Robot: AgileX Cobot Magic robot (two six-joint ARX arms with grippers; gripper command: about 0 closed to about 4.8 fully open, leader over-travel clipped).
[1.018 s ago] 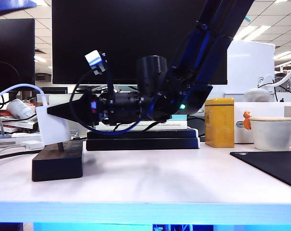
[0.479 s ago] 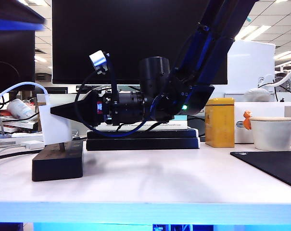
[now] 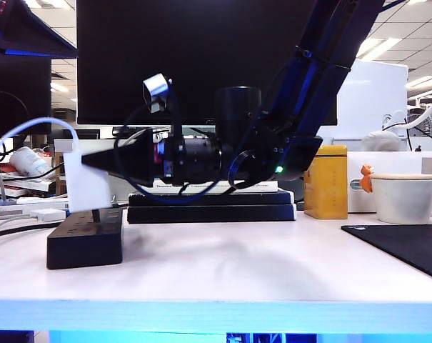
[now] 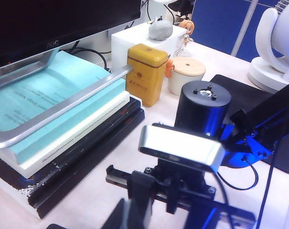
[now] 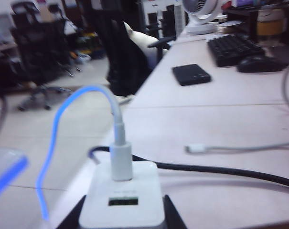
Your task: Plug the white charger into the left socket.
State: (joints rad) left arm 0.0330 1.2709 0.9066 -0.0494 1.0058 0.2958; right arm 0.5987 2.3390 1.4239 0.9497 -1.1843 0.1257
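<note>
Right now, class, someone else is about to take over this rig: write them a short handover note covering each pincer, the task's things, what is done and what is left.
Right pincer: reaches across to the table's left side, level, shut on the white charger.
Left pincer: high above the table's left side, shut, holding nothing we can see.
White charger: upright over the left end of the black power strip, cable arching from its top; something thin and dark joins it to the strip.
Done: charger picked up and brought over the left socket.
Left: confirm the prongs are aligned, press fully home, release, withdraw.
</note>
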